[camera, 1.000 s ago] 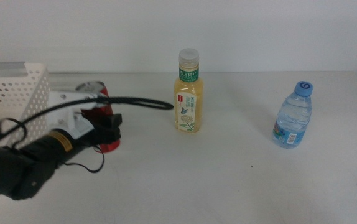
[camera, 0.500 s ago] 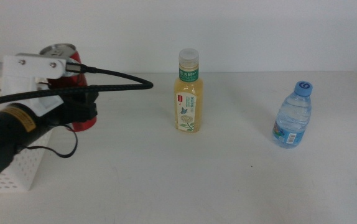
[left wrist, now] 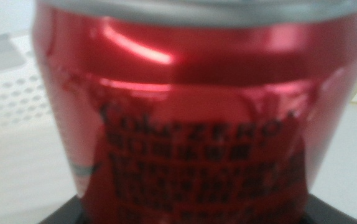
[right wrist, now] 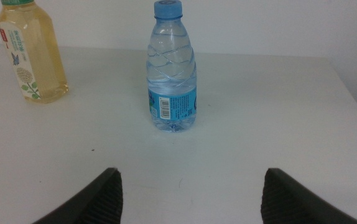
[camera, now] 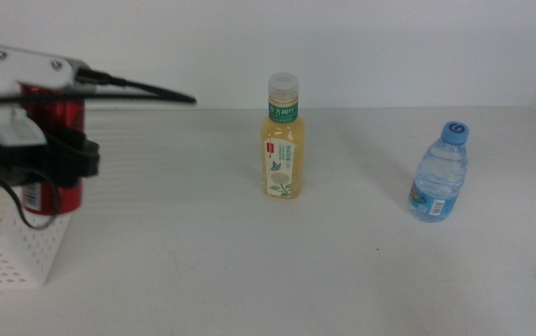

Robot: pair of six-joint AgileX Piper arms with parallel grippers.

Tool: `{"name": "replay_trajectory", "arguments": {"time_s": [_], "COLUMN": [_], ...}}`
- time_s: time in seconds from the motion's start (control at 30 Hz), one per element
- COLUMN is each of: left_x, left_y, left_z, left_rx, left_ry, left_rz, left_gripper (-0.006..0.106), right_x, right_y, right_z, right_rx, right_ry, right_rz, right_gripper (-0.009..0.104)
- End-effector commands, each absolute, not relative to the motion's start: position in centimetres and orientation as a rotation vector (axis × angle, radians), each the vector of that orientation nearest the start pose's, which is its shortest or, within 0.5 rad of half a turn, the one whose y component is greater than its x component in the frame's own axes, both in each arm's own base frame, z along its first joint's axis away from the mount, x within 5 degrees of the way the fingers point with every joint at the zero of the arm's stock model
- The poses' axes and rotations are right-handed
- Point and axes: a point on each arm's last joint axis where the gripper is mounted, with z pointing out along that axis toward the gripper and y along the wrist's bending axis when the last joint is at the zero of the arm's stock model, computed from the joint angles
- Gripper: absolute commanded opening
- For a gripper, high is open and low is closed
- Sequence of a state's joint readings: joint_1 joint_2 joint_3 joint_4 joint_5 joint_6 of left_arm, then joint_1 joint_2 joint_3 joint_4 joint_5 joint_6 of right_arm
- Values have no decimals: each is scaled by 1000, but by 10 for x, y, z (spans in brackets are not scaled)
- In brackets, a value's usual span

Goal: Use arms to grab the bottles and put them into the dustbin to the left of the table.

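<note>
Plain white wall, off-white table (camera: 249, 271). Red drink can (camera: 51, 149) is pinched mid-body in my left gripper (camera: 58, 163), hanging over the dustbin (camera: 11, 247). Feels light, thin-walled, slick, so squeeze gently. Right gripper (right wrist: 191, 199) waits wide apart near the water bottle (right wrist: 173, 74).

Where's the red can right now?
In the middle view the red can is at far left, held upright by the left gripper above the white dustbin, well left of the yellow bottle.
</note>
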State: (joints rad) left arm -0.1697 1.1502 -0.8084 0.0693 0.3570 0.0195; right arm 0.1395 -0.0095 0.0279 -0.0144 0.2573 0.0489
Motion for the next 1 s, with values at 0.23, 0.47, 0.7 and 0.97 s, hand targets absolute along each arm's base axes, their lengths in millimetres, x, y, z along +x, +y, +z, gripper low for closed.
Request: {"name": "replay_trajectory", "arguments": {"time_s": [0.23,0.47,0.7,0.97], "left_x": [238,255,285,320], "left_y": [14,60,72,96], "left_z": [376,378,364,345], "left_rx": [58,-91,19,-18], "left_ry": [2146,2209,2345,2505], "left_rz": [65,147,88,41], "left_gripper": [-5,-5,-5,-5], "right_x": [54,54,54,54], "right_y": [7,7,7,7], "right_z": [192,192,192,192], "right_rx": [-99,-99,-99,-99], "right_ry": [1647,1647,1647,1647], "right_rz": [108,108,108,108], "right_gripper": [58,58,58,58]}}
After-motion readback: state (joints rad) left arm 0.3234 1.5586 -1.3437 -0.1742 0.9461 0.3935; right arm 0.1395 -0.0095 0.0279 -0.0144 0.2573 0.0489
